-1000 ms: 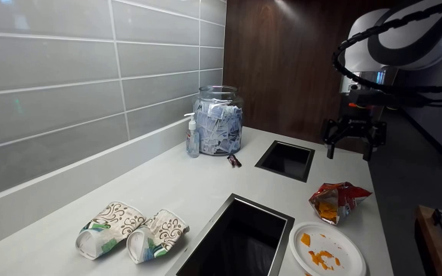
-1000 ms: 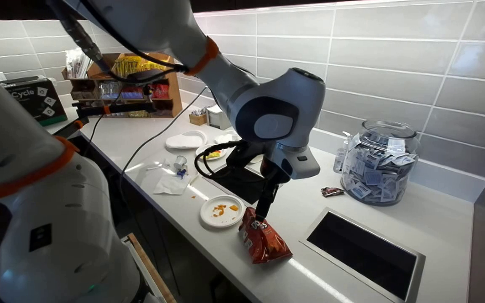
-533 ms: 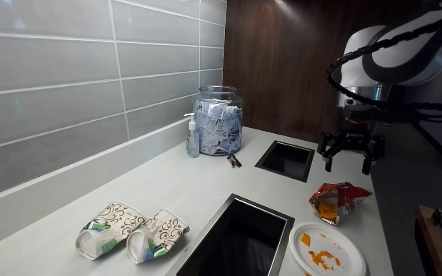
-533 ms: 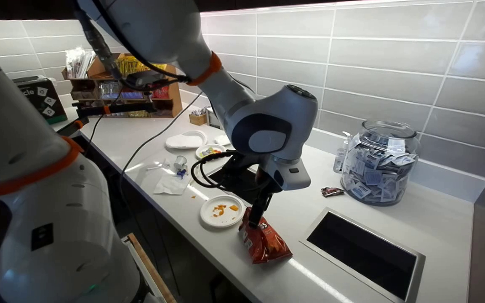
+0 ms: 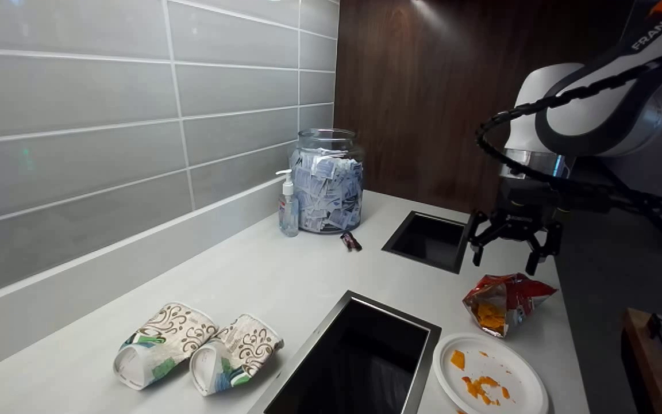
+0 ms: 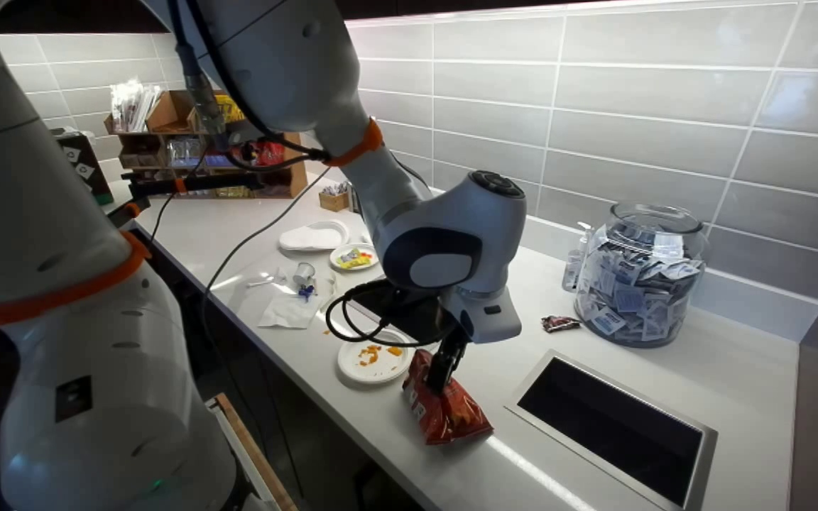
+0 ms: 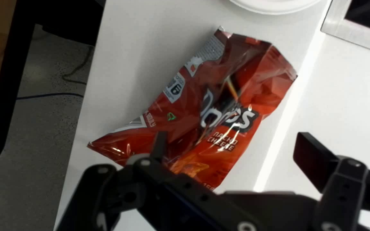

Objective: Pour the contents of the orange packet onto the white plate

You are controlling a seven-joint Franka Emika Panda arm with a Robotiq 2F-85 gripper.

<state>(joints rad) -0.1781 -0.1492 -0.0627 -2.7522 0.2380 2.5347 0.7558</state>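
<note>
The orange packet, a crinkled red-orange chip bag, lies on the counter in both exterior views (image 5: pixel 529 296) (image 6: pixel 466 419) and in the wrist view (image 7: pixel 188 106). Its open mouth faces the plate and shows orange chips, the contents (image 5: pixel 489 316). The white plate (image 5: pixel 529 374) stands beside the mouth with orange pieces on it; it shows too in an exterior view (image 6: pixel 352 372), and its rim in the wrist view (image 7: pixel 276 9). My gripper (image 5: pixel 504 262) is open and empty above the packet. In the wrist view my gripper (image 7: pixel 236 147) has one finger over the packet, the other over bare counter.
Dark framed panels (image 5: pixel 360 356) (image 6: pixel 615 419) are set in the counter. Two patterned crumpled cups (image 5: pixel 173 339) lie away from the plate. A glass jar (image 5: pixel 328 184), a pump bottle (image 5: pixel 289 210) and a small wrapper (image 5: pixel 350 241) stand farther back. The counter's edge runs close beside the packet.
My gripper has come down toward the packet, shifting a little sideways, and stays open. The packet and plate have not moved.
</note>
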